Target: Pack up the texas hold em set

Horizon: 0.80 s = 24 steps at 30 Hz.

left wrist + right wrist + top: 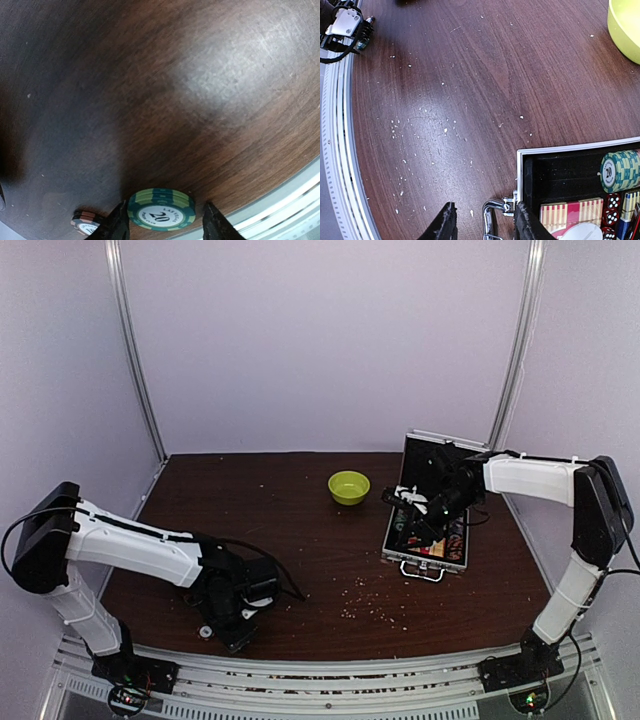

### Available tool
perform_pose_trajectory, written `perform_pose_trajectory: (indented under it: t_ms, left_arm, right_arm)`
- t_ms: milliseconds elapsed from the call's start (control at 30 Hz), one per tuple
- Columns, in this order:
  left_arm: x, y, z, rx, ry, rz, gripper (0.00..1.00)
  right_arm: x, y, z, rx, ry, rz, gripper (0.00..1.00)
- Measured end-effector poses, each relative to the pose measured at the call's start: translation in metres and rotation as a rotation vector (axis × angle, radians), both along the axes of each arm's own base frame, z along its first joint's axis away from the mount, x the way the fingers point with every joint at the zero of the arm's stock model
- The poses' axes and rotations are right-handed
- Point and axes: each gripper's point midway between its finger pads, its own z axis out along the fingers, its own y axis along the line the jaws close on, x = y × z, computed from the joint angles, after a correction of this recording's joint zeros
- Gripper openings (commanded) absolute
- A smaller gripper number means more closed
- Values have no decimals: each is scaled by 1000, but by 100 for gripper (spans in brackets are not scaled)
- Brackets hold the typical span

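Note:
The silver case [392, 553] lies open at the right, its lid upright behind it. In the right wrist view its black lining [560, 175] holds a row of green chips [620, 171], a red card deck [570, 215] and red dice [612, 207]. My right gripper [485, 227] hangs open over the case's near-left corner, the chrome handle [492, 220] between its fingers, untouched. My left gripper [165, 225] is low at the table's front left, open around a small stack of green "20" chips [161, 210]. One finger [117, 225] touches the stack; the other stands apart.
An orange-and-black chip stack [86, 223] lies just left of the left gripper. A white round piece [205, 632] lies by the left arm. The lime-green bowl [349, 486] stands mid-table at the back. Pale crumbs [365, 605] dot the wood. The table's metal front rail [300, 200] runs close by.

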Motion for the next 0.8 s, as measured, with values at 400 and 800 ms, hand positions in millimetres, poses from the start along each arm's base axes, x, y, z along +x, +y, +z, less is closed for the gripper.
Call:
perform_pose_trajectory:
  t_ms: [400,800]
  left_arm:
    - [3,-5,0,4,-1,-3,40]
    - [62,-110,3,-78,-100,-136,36]
  right_arm:
    - [0,0,0,-1,0,1,40]
    - [-1,-1,-1,-6,4,2,39]
